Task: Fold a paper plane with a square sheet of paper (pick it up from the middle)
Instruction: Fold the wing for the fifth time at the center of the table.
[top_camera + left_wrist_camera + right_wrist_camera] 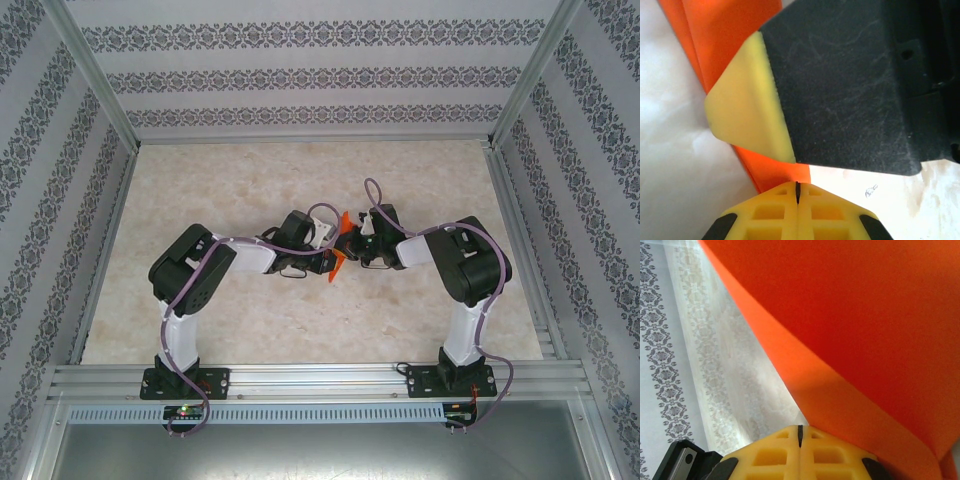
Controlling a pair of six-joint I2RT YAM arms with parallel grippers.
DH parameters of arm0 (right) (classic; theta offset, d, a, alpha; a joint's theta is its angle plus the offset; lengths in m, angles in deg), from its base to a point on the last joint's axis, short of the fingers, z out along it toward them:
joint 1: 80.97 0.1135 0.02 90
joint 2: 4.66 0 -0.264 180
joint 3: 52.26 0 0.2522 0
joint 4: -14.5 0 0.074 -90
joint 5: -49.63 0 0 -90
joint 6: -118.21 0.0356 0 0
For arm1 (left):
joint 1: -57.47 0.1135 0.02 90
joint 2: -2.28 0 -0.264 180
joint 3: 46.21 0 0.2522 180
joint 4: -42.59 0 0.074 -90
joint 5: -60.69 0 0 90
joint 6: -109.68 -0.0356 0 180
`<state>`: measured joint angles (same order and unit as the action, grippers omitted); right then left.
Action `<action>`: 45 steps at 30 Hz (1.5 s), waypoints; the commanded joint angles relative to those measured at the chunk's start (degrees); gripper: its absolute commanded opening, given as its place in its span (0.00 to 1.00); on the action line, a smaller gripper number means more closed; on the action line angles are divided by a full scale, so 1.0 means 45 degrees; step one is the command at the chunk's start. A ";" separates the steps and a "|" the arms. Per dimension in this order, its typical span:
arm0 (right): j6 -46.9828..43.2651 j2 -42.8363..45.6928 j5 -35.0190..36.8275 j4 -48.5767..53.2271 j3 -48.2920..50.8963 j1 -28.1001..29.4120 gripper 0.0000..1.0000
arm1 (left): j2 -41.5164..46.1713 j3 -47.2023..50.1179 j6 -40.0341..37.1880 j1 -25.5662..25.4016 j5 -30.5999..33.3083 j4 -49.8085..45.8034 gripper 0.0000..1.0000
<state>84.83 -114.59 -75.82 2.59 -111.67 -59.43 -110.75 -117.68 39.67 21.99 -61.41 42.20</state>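
Observation:
The square sheet of paper (pixel 337 262), bright orange-red and folded, hangs above the table's middle between both grippers. My left gripper (pixel 328 246) reaches in from the left and my right gripper (pixel 354 244) from the right. In the left wrist view the left gripper (pixel 797 186) is shut, with the folded paper (pixel 772 172) coming out of its tips. A black finger (pixel 840 85) of the right gripper, with a yellow pad, lies flat against the paper there. In the right wrist view the right gripper (pixel 800 430) is shut at the paper's (pixel 860 325) edge; the sheet bends away to the right.
The beige marble-patterned table (pixel 250 185) lies inside a metal frame with patterned walls (pixel 300 60) at the back and both sides. Both arm bases are bolted to the rail (pixel 320 378) at the near edge. Cables loop over the arms.

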 commanded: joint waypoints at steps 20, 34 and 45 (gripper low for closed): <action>-0.1207 -0.0330 0.2415 0.4145 -0.2601 -0.0501 0.04 | -0.0522 0.1587 -0.2271 0.0112 0.0927 -0.1953 0.00; -0.2048 0.0693 0.2147 0.4773 -0.2992 -0.0597 0.05 | -0.0640 0.1626 -0.2167 0.0229 0.0599 -0.1954 0.00; -0.1109 0.1971 0.0627 0.4199 -0.1223 0.0298 0.06 | -0.0692 0.1581 -0.2118 0.0346 0.0382 -0.1856 0.00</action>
<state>77.99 -104.01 -70.79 22.23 -119.51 -59.23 -109.64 -113.62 30.77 22.69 -62.02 45.98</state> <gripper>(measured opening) 0.059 0.066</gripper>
